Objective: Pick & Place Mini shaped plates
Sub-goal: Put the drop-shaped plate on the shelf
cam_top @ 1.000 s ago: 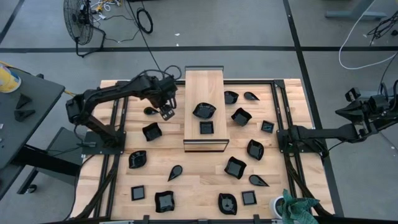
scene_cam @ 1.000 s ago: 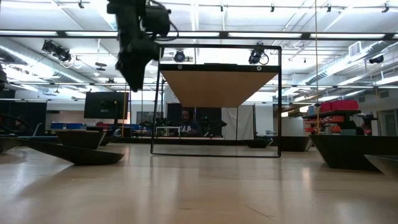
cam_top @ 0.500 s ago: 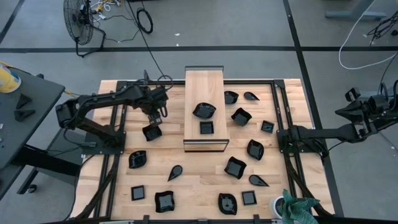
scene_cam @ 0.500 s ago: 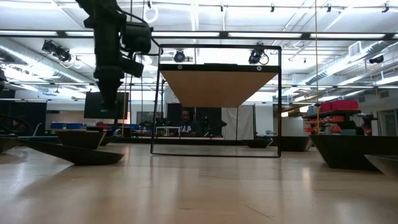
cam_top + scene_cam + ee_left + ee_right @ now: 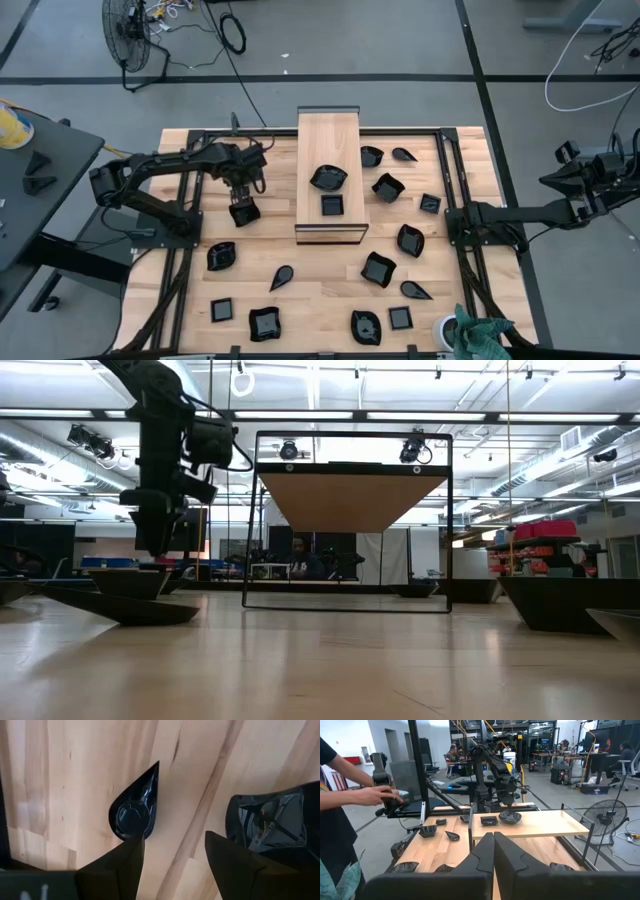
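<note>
The left gripper, fingers spread and grasping nothing, hangs over the table between the teardrop plate and the square plate just left of the wooden board, far nearer than the clenched right gripper.

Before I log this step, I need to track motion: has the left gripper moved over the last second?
Yes. The left gripper swung away from the wooden board, leftward, down over the table between a teardrop plate and a square plate.

Overhead looks straight down; low camera level across table; wrists close
</note>
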### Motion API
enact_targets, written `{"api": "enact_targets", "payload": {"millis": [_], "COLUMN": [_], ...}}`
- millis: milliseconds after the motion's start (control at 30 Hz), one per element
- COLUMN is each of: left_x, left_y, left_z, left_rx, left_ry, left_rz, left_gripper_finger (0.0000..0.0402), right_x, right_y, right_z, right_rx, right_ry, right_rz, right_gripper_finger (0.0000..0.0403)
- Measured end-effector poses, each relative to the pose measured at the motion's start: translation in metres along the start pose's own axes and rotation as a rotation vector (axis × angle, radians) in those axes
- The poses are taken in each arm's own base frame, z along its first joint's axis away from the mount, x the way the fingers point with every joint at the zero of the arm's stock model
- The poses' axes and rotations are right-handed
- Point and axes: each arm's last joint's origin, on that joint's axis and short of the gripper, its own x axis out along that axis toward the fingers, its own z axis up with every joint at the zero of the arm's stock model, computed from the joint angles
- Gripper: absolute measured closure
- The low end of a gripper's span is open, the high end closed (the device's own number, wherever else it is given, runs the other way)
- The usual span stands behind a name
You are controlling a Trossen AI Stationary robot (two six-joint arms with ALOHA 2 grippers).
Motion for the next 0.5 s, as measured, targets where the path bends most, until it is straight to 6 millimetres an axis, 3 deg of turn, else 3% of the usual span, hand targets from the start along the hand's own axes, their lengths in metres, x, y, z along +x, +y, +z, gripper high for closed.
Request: {"api": "enact_targets", "payload": {"millis": [500], "left_x": [0.0112], "left_y": [0.0053], "left_z": [-0.0032], "left_rx": [-0.052], "left_ry": [-0.025], "left_rz": [0.011], "left_gripper_finger": [0.0205], "right_x": [0.0], "right_y": [0.0], "right_z": [0.0], "right_rx": [0.0], "right_ry": [0.0], "right_rz": [0.0], "right_gripper_finger": [0.0392]}}
